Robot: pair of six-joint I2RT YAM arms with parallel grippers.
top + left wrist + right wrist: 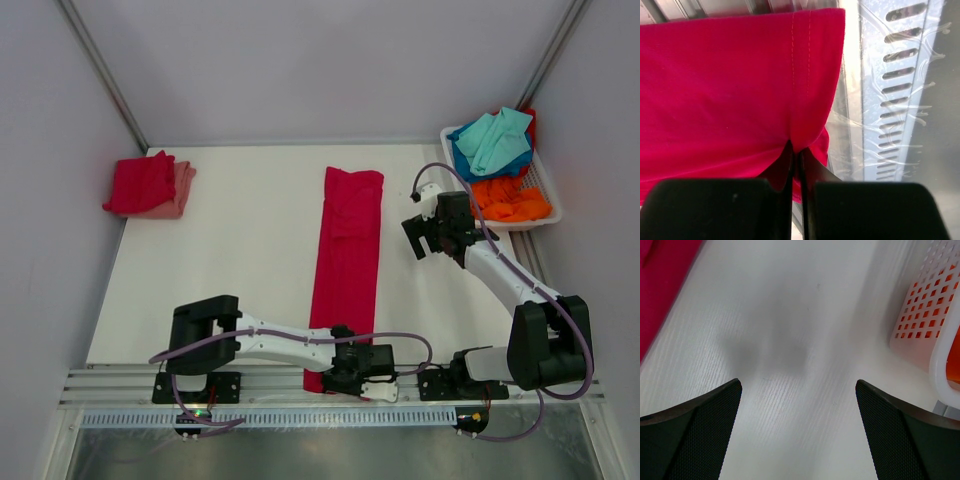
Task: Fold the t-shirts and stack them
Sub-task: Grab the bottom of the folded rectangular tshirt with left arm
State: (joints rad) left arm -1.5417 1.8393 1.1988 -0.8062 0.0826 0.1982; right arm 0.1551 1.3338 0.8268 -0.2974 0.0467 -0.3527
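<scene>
At the near edge, left hand [338,374] pinches crimson t-shirt [348,250].

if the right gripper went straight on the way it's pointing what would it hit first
Most likely the bare table top, in the gap between the red t-shirt and the white basket; nothing shows between the open fingers of the right gripper.

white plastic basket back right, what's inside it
In the white plastic basket, a crumpled teal cloth t-shirt lies on top of a blue t-shirt. An orange t-shirt fills the near end, and a red cloth edge shows behind. Its floor and anything beneath are covered.
</scene>
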